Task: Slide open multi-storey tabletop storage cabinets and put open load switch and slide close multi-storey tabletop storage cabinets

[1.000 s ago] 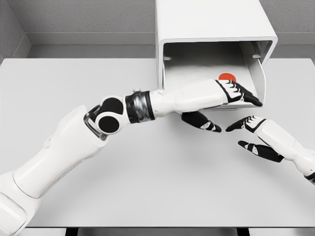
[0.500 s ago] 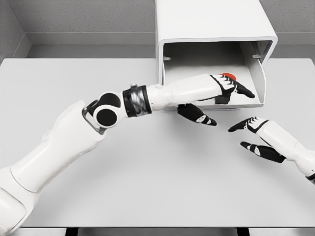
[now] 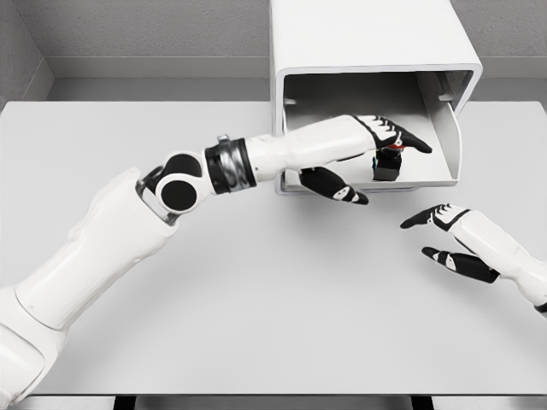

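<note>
We see a white desk (image 3: pixel 256 325) from above, with a white storage cabinet (image 3: pixel 367 43) standing at its far edge, right of centre. The cabinet's lower compartment (image 3: pixel 342 98) is open toward us, its inner walls grey.

The left arm comes in from the lower left, bends at a black elbow joint, and stretches across the desk into the open compartment. The left hand (image 3: pixel 376 141) sits inside it, its black-tipped fingers (image 3: pixel 410 143) extended and spread over the load switch (image 3: pixel 389 162), while the thumb (image 3: pixel 335 185) hangs lower, outside the front edge. The switch is a small dark block with a red top, resting on the compartment floor toward its right side. The fingers lie directly above it, touching or nearly touching the red top; we cannot tell whether they grip it.

The right hand (image 3: pixel 444 239) hovers above the desk at the lower right, well clear of the cabinet, its fingers open and holding nothing.
</note>
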`<control>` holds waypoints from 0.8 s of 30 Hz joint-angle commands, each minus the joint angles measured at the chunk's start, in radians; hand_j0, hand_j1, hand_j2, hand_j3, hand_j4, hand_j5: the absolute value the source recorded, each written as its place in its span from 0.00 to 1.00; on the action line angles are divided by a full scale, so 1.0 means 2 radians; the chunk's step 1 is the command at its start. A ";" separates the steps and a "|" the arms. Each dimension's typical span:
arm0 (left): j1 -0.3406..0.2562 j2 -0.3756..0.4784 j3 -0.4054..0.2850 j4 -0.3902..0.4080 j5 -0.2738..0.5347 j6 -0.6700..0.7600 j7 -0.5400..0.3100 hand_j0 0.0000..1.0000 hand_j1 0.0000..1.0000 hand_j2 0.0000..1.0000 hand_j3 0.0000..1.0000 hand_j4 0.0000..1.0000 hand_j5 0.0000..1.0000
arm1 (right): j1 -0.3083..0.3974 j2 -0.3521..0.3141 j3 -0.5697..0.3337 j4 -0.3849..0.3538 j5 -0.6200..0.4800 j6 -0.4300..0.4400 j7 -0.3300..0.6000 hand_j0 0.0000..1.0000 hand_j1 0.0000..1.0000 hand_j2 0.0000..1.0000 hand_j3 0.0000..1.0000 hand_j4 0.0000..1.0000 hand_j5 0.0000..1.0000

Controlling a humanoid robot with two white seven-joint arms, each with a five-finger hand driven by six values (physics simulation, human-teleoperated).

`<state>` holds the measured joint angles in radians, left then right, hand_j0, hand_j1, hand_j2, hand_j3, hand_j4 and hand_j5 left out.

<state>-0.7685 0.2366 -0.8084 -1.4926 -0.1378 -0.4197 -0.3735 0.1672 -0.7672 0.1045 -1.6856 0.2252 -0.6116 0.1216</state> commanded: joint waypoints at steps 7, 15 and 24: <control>0.021 0.009 -0.009 -0.067 -0.022 0.000 0.000 0.90 0.90 0.90 0.90 0.90 0.90 | 0.000 0.000 0.000 0.000 -0.004 0.000 0.000 0.68 0.68 0.68 0.68 0.68 0.68; 0.025 0.026 -0.015 -0.041 0.023 0.002 0.002 0.90 0.90 0.90 0.90 0.90 0.90 | 0.000 0.000 0.000 0.000 -0.004 0.000 0.000 0.68 0.68 0.68 0.68 0.68 0.68; 0.024 0.095 0.015 -0.156 0.051 -0.096 0.003 0.91 0.91 0.91 0.91 0.91 0.91 | 0.000 0.000 0.001 -0.005 -0.004 0.000 0.000 0.68 0.68 0.68 0.68 0.68 0.68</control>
<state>-0.7194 0.4063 -0.8026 -1.7867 -0.0506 -0.5512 -0.3671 0.1672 -0.7658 0.1051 -1.6915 0.2248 -0.6116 0.1218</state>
